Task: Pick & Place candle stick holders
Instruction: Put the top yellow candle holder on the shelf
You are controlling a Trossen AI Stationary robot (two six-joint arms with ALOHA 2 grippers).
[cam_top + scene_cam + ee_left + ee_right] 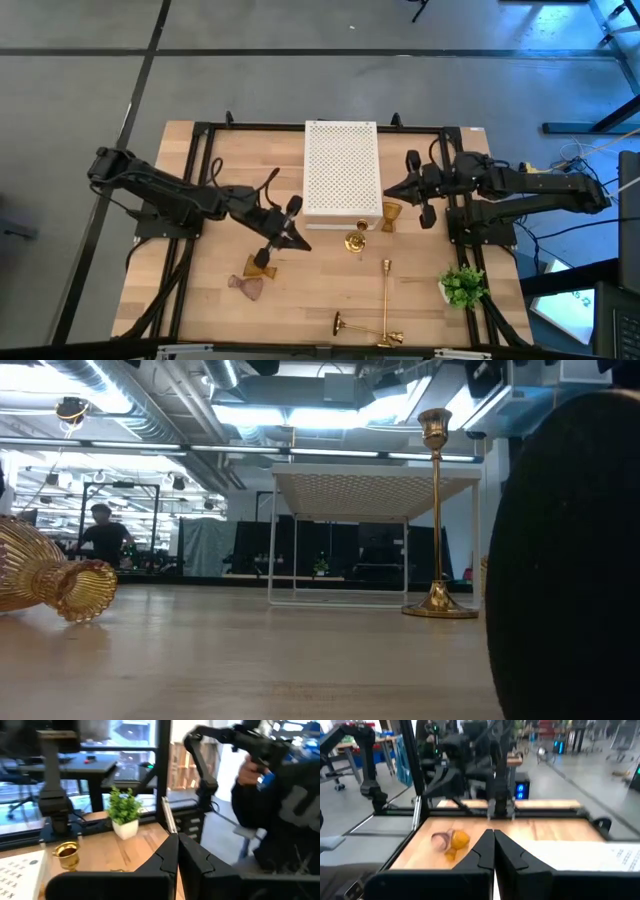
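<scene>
Overhead: both arms hover above a wooden desk (210, 300) inside a black frame. The left claw (290, 235) is shut and empty, poised over the desk's middle left; the right claw (392, 190) is likewise shut and empty, at the right edge of the white box (341, 170).

Holders: an amber glass goblet (262, 264) and a pinkish one (247, 286) lie tipped at near left, touching or nearly so. A third goblet (390, 215) stands just beside the box's near right corner, with a brass stick (356, 240) upright close by. A second brass stick (385, 290) lies flat at near centre, a third (362, 325) across it near the front edge.

Handling, as judged: the glass looks light, brittle and slippery, best pinched at the narrow waist; the brass appears stiff, smooth and prone to roll, best taken mid-stem.

Surroundings: a small plant (462, 285) stands at near right. Beyond the pale, matt planks lies an open workshop with ceiling lights and a person (103, 538) far off.
</scene>
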